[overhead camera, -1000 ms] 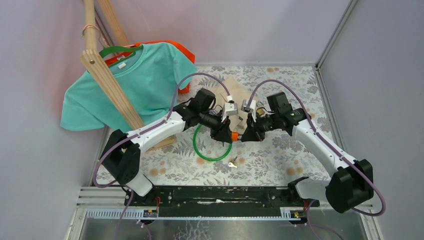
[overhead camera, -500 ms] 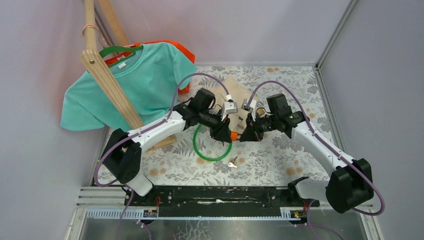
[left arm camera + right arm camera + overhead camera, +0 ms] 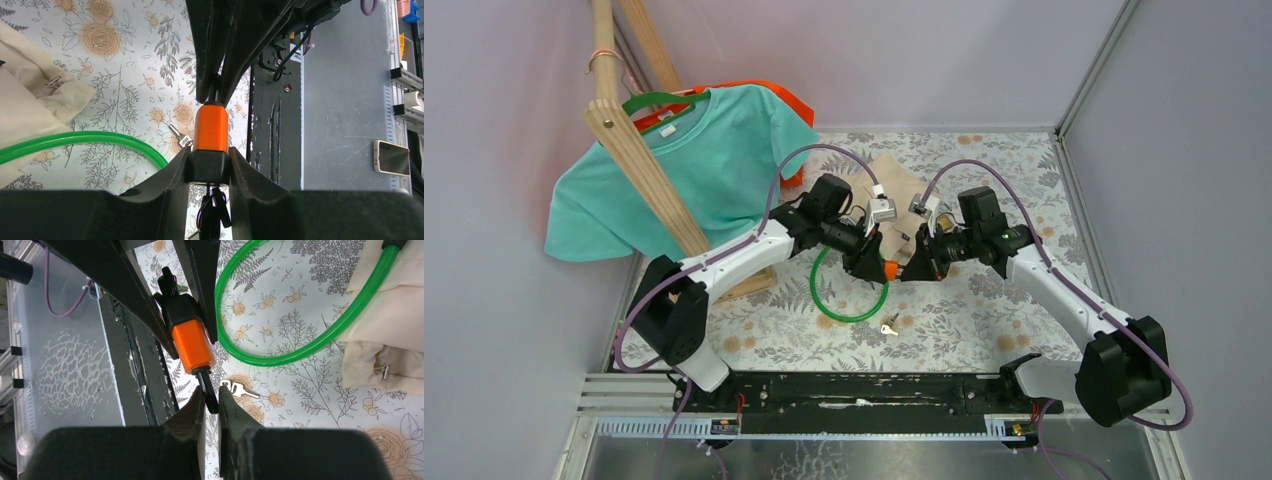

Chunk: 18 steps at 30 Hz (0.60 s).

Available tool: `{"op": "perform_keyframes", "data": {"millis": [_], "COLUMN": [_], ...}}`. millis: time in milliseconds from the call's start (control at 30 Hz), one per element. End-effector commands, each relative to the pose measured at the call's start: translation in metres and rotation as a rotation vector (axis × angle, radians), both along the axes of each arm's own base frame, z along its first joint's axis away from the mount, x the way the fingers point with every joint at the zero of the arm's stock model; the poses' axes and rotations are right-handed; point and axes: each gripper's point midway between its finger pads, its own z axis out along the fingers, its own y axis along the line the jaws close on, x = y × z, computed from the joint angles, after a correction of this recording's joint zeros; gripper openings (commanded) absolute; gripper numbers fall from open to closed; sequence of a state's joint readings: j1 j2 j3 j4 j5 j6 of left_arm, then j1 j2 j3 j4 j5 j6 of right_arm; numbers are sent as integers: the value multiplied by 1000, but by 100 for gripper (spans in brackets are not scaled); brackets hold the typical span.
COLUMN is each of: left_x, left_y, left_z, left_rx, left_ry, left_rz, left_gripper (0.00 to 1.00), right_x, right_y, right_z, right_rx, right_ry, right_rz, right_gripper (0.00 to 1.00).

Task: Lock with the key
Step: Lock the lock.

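While the left gripper (image 3: 210, 162) clamps the black end of the orange lock barrel (image 3: 211, 127) above the table (image 3: 125, 60), the right gripper (image 3: 211, 399) pinches the key (image 3: 205, 381) seated in it. Both look small, rigid and light, so a firm pinch on the key's head suits turning.

Teal shirt (image 3: 714, 150), beige cloth (image 3: 902, 178), floral table (image 3: 984, 310)
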<state>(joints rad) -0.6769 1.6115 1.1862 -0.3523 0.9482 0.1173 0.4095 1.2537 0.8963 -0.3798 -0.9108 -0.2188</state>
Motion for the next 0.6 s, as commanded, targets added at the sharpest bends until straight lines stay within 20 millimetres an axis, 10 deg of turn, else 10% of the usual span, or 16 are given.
{"op": "perform_keyframes", "data": {"millis": [0,300,567], "left_x": [-11,-4,11], "left_y": [-55,-47,-32], "left_z": [71,68,55], "left_rx": [-306,-299,-261], "left_ry": [-193,-201,-248], "left_rz": [-192,-164,-122], "left_gripper": [0,0,0], "right_x": [-6,2,12], "right_y": [50,37,16], "right_z": [94,82,70], "right_rx": [346,272,209], "right_ry": [-254,-321,-354], "right_rz": [248,219,185], "right_gripper": [0,0,35]}}
